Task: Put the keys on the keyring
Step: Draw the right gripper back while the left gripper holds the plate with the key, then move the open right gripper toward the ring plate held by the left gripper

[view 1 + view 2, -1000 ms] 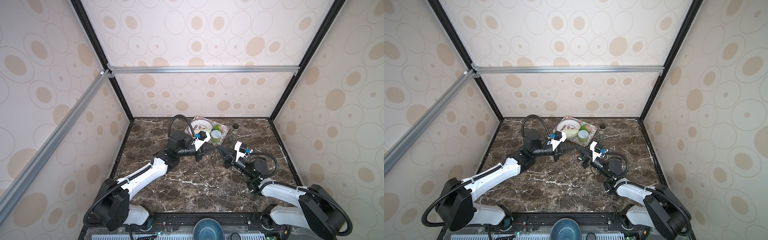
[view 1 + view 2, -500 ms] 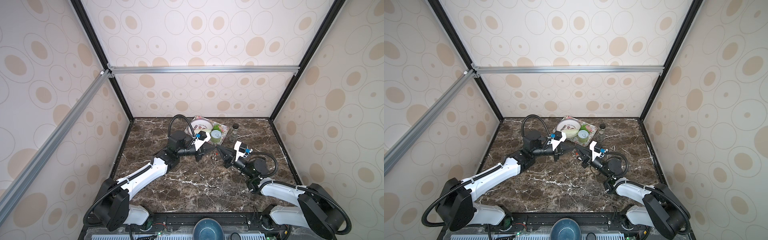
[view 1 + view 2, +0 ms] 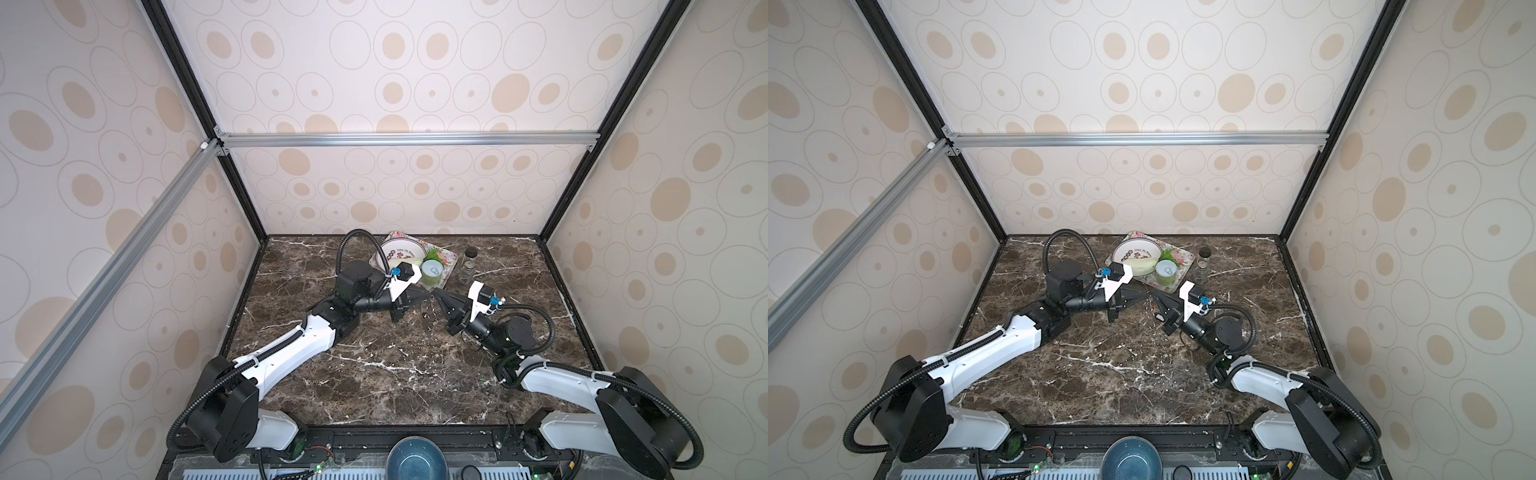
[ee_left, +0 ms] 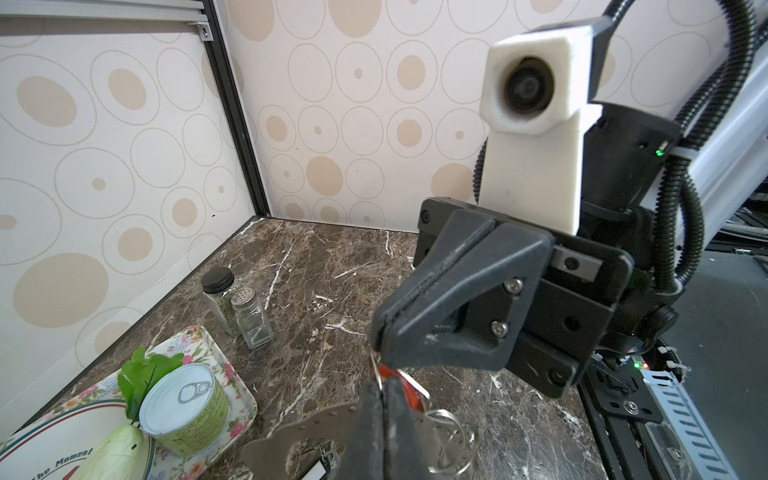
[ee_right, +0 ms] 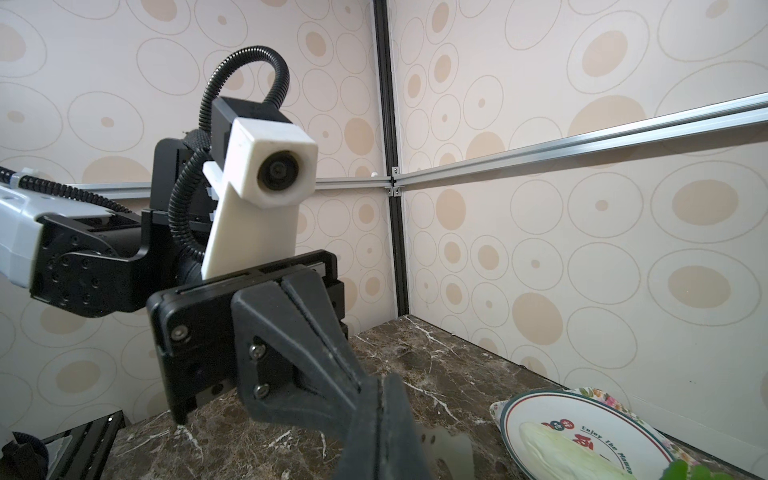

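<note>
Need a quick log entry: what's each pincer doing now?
Left pincer: closed, apparently on the red-tagged key's ring.
Right pincer: closed, apparently on the red-tagged key.

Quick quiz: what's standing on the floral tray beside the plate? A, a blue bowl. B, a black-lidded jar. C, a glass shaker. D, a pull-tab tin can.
D: the tin can with its pull tab stands on the floral tray; the glass shaker and black-lidded jar stand off it on the table.

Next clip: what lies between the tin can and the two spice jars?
Only the floral tray's rim and bare marble tabletop lie between the tin can and the spice jars; the left wrist view shows this best.
</note>
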### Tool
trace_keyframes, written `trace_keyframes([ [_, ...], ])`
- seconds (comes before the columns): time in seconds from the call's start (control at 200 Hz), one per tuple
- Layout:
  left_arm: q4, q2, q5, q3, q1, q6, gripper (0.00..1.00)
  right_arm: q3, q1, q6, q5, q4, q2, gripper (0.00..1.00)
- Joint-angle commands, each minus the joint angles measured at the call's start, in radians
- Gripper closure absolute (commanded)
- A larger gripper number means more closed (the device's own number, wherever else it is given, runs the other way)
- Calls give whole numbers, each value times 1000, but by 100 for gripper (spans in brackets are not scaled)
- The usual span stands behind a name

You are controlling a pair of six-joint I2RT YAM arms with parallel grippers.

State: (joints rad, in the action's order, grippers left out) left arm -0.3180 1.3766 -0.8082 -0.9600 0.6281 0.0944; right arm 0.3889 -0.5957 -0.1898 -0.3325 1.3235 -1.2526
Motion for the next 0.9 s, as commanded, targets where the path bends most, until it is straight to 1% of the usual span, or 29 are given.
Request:
trace_keyframes([
  [0.0,-11,-33,-56,-26,18,30,100,19,8,11,91,11,14,100],
  [0.625,-53,-57,-59,2,18,39,100,4,7,2,130,17,14,100],
  [0.895,-70,-72,-54,19,19,44,100,2,7,-27,202,-9,28,100],
])
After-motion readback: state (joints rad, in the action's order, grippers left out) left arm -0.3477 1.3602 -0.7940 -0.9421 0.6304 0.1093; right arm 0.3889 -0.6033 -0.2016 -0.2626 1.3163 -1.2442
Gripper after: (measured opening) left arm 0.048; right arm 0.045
